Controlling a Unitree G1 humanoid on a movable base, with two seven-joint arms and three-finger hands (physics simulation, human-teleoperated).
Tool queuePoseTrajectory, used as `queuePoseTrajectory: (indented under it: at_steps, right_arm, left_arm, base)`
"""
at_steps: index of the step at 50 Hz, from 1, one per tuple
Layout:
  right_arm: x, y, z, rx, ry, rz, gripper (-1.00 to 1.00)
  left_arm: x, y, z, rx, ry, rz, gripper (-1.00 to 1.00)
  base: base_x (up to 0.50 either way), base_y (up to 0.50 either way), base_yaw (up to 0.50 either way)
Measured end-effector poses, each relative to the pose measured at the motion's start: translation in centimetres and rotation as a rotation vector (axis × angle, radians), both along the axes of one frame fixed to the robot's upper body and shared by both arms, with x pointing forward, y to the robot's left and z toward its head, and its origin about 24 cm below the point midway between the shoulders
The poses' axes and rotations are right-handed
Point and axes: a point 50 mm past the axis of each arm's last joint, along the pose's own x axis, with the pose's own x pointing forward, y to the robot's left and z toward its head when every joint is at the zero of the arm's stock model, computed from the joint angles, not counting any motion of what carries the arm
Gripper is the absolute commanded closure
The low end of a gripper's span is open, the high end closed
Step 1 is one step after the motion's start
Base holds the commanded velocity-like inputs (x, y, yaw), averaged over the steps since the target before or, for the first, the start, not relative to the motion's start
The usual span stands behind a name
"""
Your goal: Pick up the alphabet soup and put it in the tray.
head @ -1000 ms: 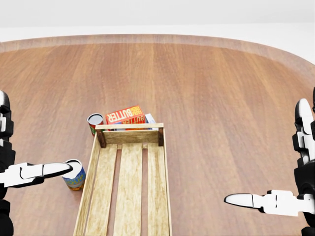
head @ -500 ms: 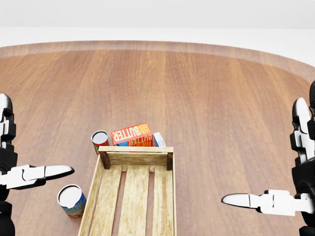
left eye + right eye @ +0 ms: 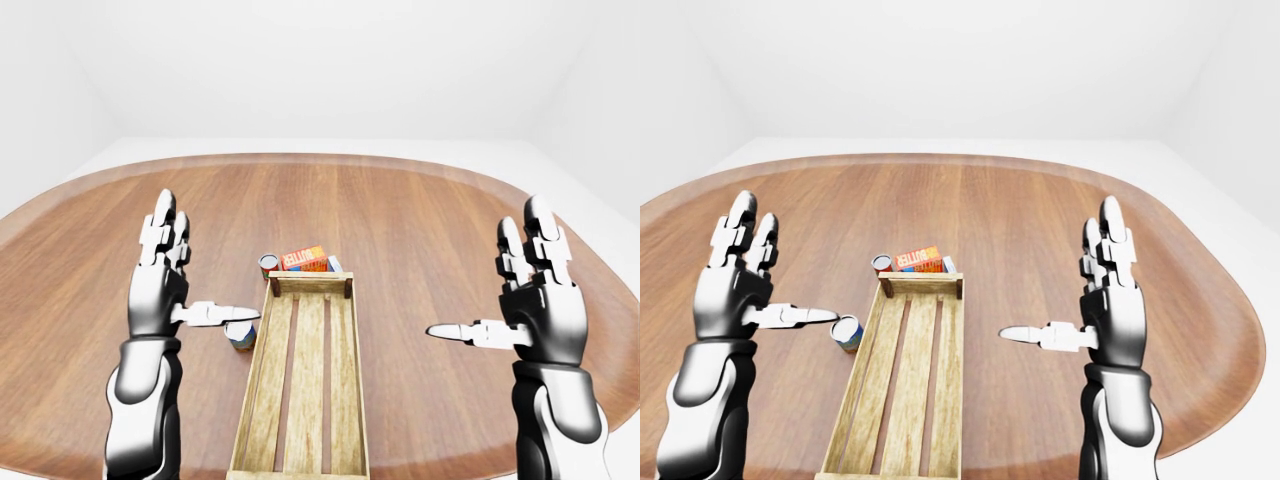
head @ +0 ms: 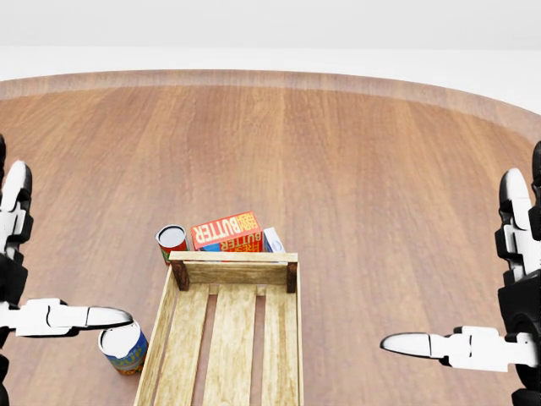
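The alphabet soup can, with a blue and orange label and a white lid, stands upright on the wooden table just left of the slatted wooden tray. My left hand is open, fingers spread upward. Its thumb points right and its tip is well above the can, not touching it. My right hand is open and empty, raised to the right of the tray. Nothing lies in the tray.
A red and green can, an orange butter box and a small white and blue carton sit against the tray's top end. The round wooden table extends around, its edge at the top of the head view.
The head view first shifted, sliding tray and cans down the picture; the camera moved. Since then my left hand has lowered, bringing its thumb in front of the soup can in the head view, still well above it. The right hand stays.
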Motion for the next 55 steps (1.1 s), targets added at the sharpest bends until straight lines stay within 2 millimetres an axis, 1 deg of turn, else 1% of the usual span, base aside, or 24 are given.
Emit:
queuePoseTrajectory:
  at_steps: [7,16,28,37,47,55]
  right_arm:
    - [0.2,0.1,-0.3,0.012,0.011,0.008,-0.99]
    - [0.4,0.2,-0.4,0.022,0.016,0.017,-0.99]
    - [0.2,0.3,-0.1,0.026,-0.002,0.02,-0.98]
    - [0.0,0.3,0.2,0.028,-0.015,0.022,-0.99]
    - [-0.3,0.3,0.6,0.031,-0.037,0.021,-0.99]
    - [-0.5,0.3,0.9,0.033,-0.052,0.021,-0.99]
  left_arm:
    - [0.3,0.1,-2.2,0.22,0.151,-0.03,-1.0]
    - [0.4,0.4,-3.6,0.425,0.287,-0.067,-1.0]
    - [1.2,0.7,-3.9,0.682,0.412,-0.119,-1.0]
    - [1.8,1.5,-4.3,0.833,0.517,-0.11,-1.0]
    - [2.7,2.1,-4.8,0.937,0.604,-0.096,-1.0]
    - [3.6,2.0,-5.3,0.984,0.643,-0.098,-1.0]
  base:
    - [0.0,0.0,0.0]
    - [0.0,0.0,0.0]
    - [0.0,0.0,0.0]
    - [0.0,0.0,0.0]
    - [0.0,0.0,0.0]
    - [0.0,0.0,0.0]
